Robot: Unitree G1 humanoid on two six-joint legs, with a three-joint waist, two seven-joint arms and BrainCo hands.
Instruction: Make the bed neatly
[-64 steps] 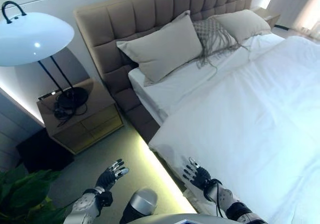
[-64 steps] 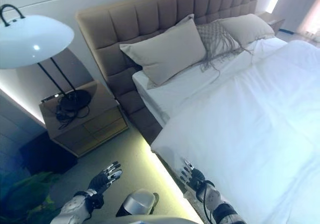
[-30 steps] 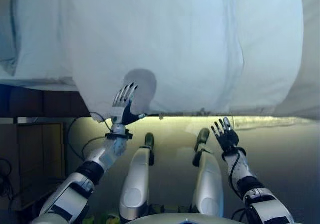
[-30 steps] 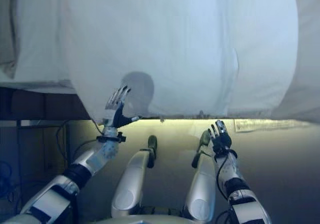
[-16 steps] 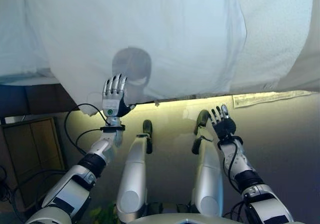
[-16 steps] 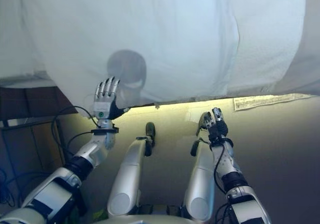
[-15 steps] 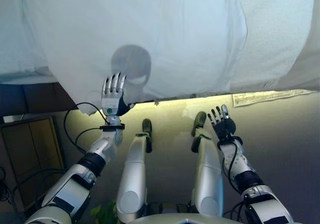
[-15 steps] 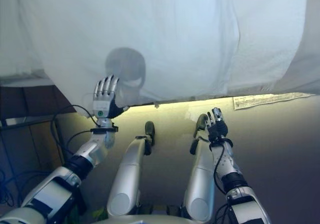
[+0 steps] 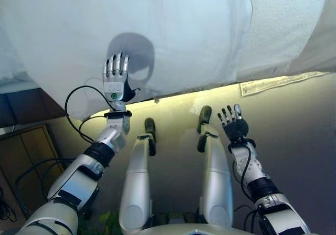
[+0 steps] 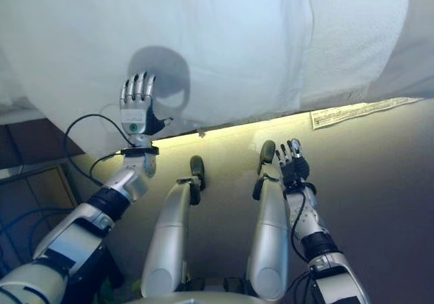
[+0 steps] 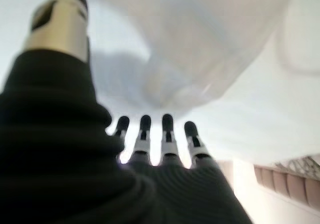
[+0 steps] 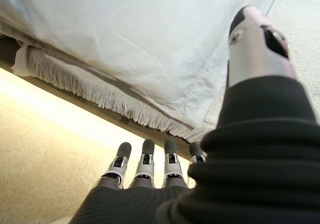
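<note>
Left hand (image 9: 116, 77): was raised, fingers straight and spread, its tips over the hanging edge of the white duvet (image 9: 173, 30); contact could not be told.
Right hand (image 9: 233, 125): hung lower over the floor (image 9: 299, 140), fingers straight and spread, holding nothing, apart from the bedding.
Floor: beige carpet, lit by a yellow glow strip (image 9: 194, 94) under the bed frame.
Fringed edge (image 12: 100, 96): a short white fringe ran under the duvet's hem, just above the glow.
Duvet: lay over the bed and draped down its side; smooth, soft white cotton with a stitched seam and shallow folds.
Second cover (image 9: 283, 20): to the right, a rougher, towel-like white cloth, overlapped by the duvet.
Bedside cabinet (image 9: 26, 151): brown wood, at the left by the bed's corner.
Risk: judged that straight fingers would slide on slick cloth, so a tug might miss the hem or drag one corner only, leaving the drape skewed; the fringe could snag fingertips.
</note>
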